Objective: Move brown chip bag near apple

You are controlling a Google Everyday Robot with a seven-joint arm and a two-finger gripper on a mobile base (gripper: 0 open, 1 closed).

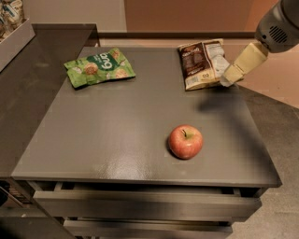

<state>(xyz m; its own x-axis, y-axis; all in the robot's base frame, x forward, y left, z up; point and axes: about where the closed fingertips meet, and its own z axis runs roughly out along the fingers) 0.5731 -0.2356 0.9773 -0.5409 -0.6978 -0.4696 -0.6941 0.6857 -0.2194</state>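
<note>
Spreading wide and bare through its middle, the grey table gives most free surface from centre toward 9 and 7 o'clock. Near edge at 6 o'clock, right edge at 3 o'clock, both unobstructed. A darker counter butts against the left side.

Brown chip bag lies flat at about 1 o'clock, close to the far-right corner. Long axis roughly 12-to-6, leaning slightly toward 11 at the far end. Dark brown panel on its 9 o'clock side, pale panel on its 3 o'clock side. Its right edge sits just past the table's right edge.

Apple at about 5 o'clock, stem up, well apart from the bag, bare surface between them.

Green snack bag at 11 o'clock, long axis roughly 9-to-3.

Gripper comes in from 2 o'clock, cream-coloured, tip at the bag's right edge; contact not clear. Whether it is apart or together: cannot tell.

Drawers under the near edge, contents hidden. Pale bin at far left holds packets, too small to identify.
</note>
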